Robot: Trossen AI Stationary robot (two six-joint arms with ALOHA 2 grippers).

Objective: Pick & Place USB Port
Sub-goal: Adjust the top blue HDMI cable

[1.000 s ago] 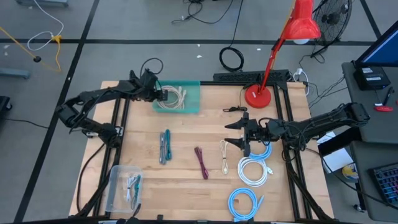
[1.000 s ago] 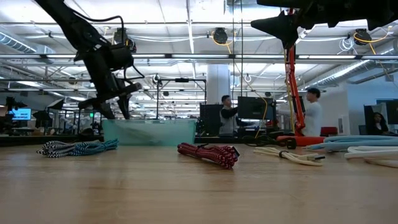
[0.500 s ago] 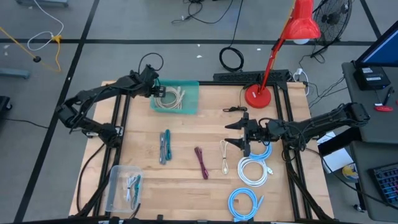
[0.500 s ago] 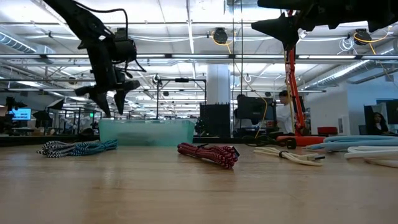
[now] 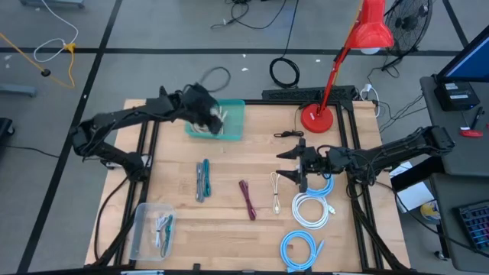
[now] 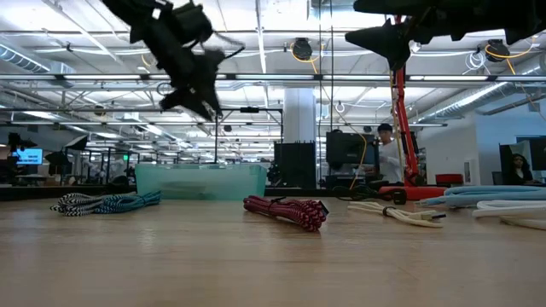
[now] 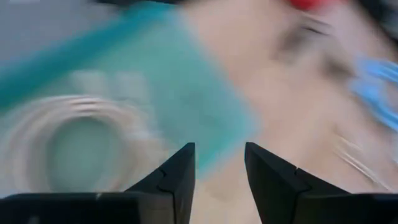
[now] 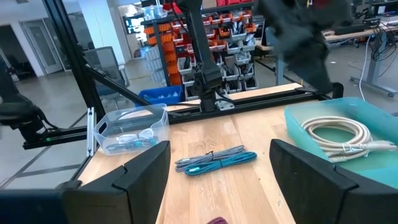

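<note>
Two arms work over the wooden bench (image 5: pixel 229 229). The left gripper (image 5: pixel 205 111) hangs above the teal bin (image 5: pixel 233 122) at the bench's far left side, its jaws parted and holding nothing; the left wrist view is too blurred to show more than the bin and a pale coil. That coil is a beige cable (image 8: pixel 339 135), lying inside the bin. The right gripper (image 5: pixel 294 164) hovers over the middle right of the bench, jaws spread wide and empty, high above a small white cable (image 5: pixel 276 191). Near it lie a white coiled cable (image 5: pixel 312 208) and two blue coils (image 5: pixel 298 248). A teal braided cable (image 5: pixel 202 179) and a red braided cable (image 5: pixel 247 198) rest mid-bench, well apart from the bin. A clear plastic box (image 5: pixel 153 229) sits at the near left corner. A red lamp (image 5: pixel 317 116) stands at the far edge.
</note>
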